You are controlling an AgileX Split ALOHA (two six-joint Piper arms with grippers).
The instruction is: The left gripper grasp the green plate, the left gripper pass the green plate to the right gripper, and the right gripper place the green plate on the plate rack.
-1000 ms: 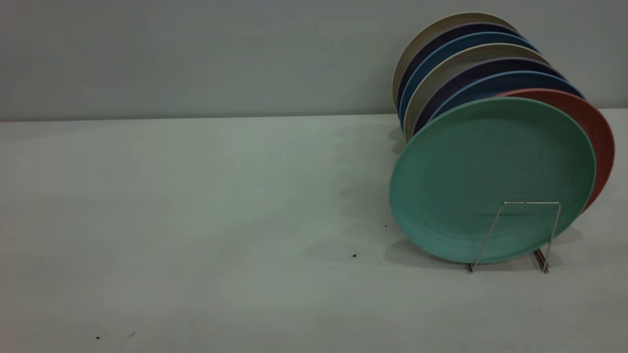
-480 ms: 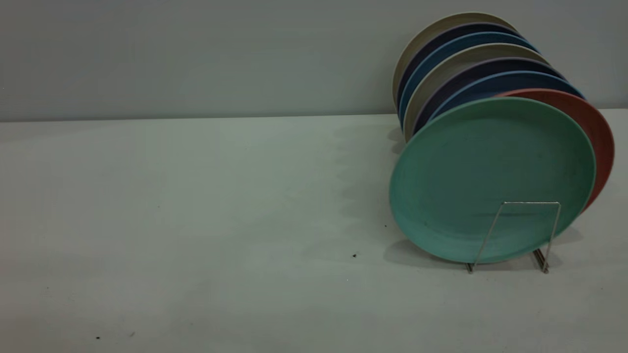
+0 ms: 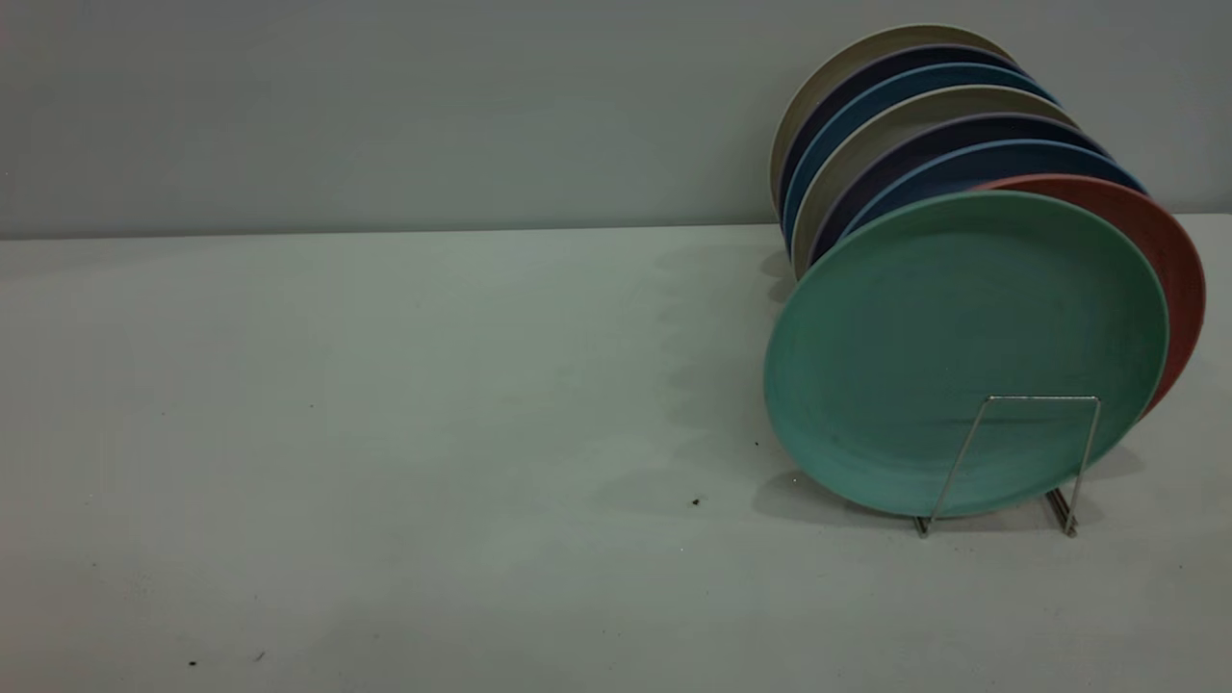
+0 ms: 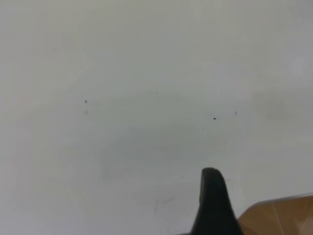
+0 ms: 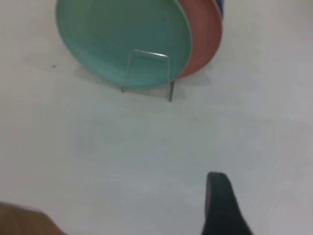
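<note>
The green plate (image 3: 962,327) stands upright at the front of the plate rack (image 3: 1044,397), leaning behind its front wire loop. No gripper touches it. It also shows in the right wrist view (image 5: 122,34), behind the rack loop (image 5: 149,53). Neither gripper shows in the exterior view. Of my left gripper, one black finger (image 4: 211,200) shows over bare table, with nothing against its inner side. Of my right gripper, one black finger (image 5: 218,205) shows well short of the rack, also with nothing against it. Both grippers are empty.
A pink plate (image 3: 1169,260) stands right behind the green one, then several blue, purple and beige plates (image 3: 972,164) in a row toward the wall. The white table (image 3: 385,433) has small dark specks. A tan surface (image 4: 279,218) shows beyond the table edge.
</note>
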